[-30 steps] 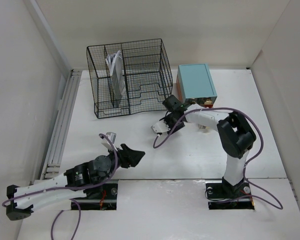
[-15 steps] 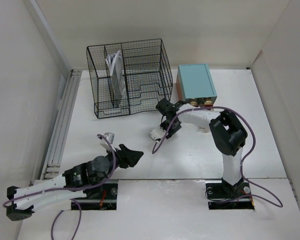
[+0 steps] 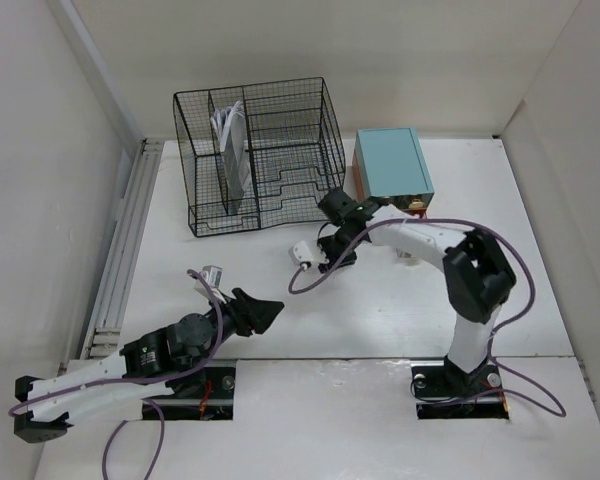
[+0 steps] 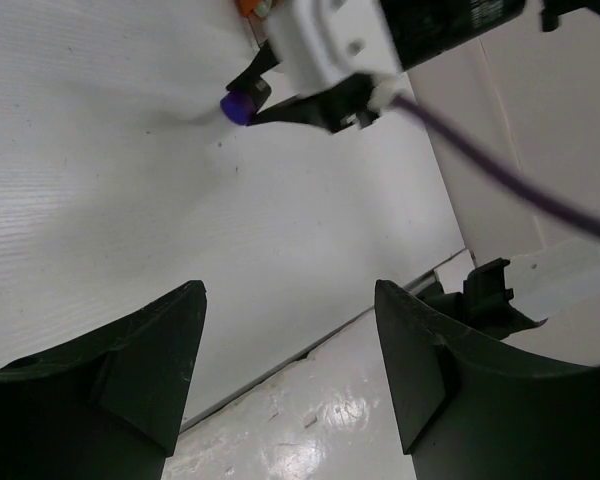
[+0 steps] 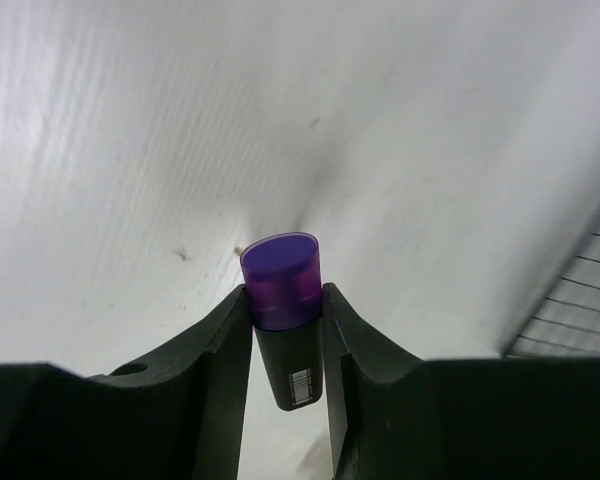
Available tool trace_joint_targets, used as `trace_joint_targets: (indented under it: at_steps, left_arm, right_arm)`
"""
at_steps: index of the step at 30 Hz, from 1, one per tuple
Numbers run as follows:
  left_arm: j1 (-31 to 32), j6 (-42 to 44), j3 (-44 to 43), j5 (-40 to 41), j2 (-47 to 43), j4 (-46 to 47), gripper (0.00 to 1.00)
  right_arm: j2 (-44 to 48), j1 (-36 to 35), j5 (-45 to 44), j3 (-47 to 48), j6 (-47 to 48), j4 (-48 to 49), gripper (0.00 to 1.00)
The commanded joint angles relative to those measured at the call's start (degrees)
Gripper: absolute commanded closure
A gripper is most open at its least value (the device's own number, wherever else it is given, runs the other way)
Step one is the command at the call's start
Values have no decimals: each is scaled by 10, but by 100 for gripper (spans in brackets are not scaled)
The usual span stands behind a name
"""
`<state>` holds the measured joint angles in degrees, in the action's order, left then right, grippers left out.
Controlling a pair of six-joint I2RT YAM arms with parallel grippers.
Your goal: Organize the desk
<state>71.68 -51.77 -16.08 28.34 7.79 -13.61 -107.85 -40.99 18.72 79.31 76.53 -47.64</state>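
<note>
Your right gripper [image 5: 286, 305] clamps a purple-capped marker [image 5: 280, 272] beside the mesh organizer's [image 3: 260, 150] near right corner. Your left gripper [image 4: 288, 300] hangs with jaws apart over the desk's [image 3: 380, 310] near left.

right end effector [image 5: 285, 312] closed, purple-capped marker [image 5: 280, 272] gripped

High overview, close wrist views, common desk [image 3: 400, 310]

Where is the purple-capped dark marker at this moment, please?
In the right wrist view, the dark purple-capped marker sits between the fingers of the right gripper, in front of the black wire-mesh organizer, left of the teal drawer box.
</note>
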Motion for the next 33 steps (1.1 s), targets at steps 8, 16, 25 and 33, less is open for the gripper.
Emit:
trace_joint_targets:
  at_steps: [8,16,25,33]
  left_arm:
    - [4,2,-5,-2,18,21,35]
    - [4,12,-5,-7,48,51,35]
    - [4,18,-5,-7,58,68,35]
    - [4,18,-5,-7,47,57,35]
  right_arm:
    - [241,172,211,-48,-283,210,96]
    - [320,282,99,-133,-399,294,96]
    - [299,328,49,-164,-424,266,97]
    - [244,344,22,-169,-405,236,95]
